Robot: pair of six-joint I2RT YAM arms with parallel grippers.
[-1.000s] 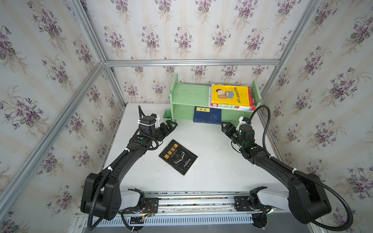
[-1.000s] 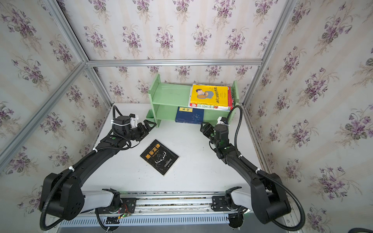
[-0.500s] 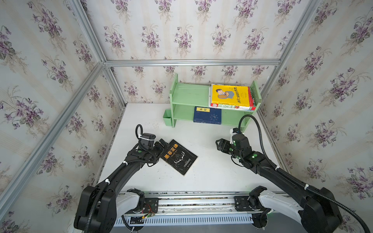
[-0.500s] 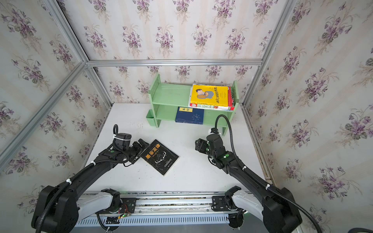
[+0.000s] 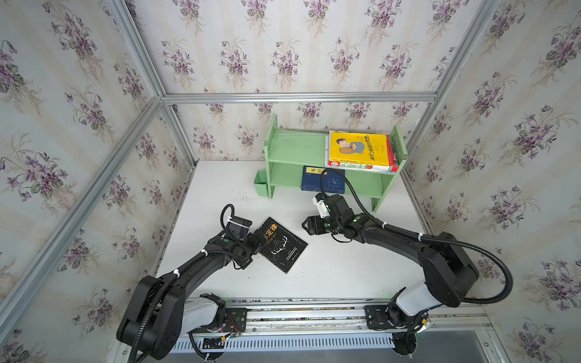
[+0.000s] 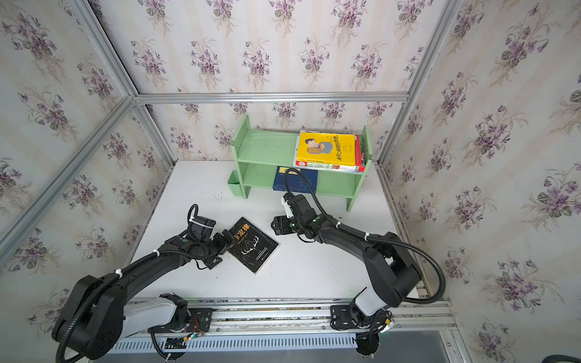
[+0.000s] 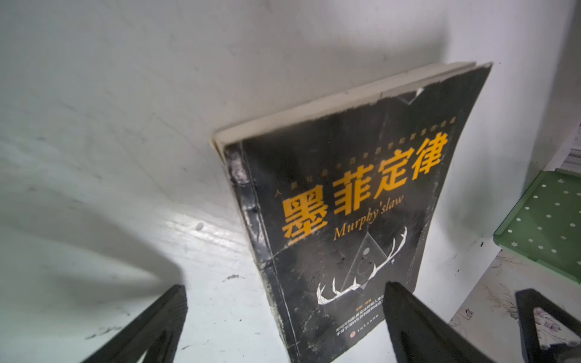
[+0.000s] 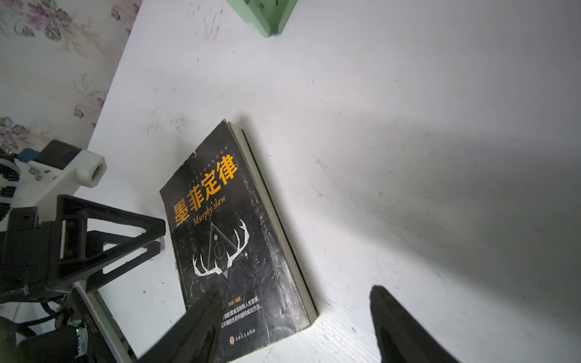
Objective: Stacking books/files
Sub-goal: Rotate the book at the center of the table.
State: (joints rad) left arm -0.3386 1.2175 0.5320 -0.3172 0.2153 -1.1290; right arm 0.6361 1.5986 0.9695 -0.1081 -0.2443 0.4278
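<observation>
A black book [image 5: 280,244] [image 6: 253,244] with an orange title and white antlers lies flat and askew on the white table. My left gripper [image 5: 255,243] [image 6: 225,241] is open at its spine side. In the left wrist view the left gripper [image 7: 284,286] has one finger over bare table and one over the cover [image 7: 345,220]. My right gripper [image 5: 309,224] [image 6: 277,224] is open just right of the book, holding nothing. In the right wrist view it [image 8: 295,289] spans the cover's [image 8: 232,239] page-edge corner. A yellow book [image 5: 358,147] tops a stack on the upper shelf. A navy book [image 5: 323,184] lies below.
The green two-tier shelf [image 5: 295,147] [image 6: 264,147] stands against the back wall, with a small green cup [image 5: 260,187] fixed to its left leg. Floral walls close in the left, back and right. A metal rail [image 5: 298,314] runs along the front edge.
Both arms have drawn back from the shelf towards the black book. The left gripper came down to its spine side. The right gripper swung left to its other side, jaws slightly narrower.
</observation>
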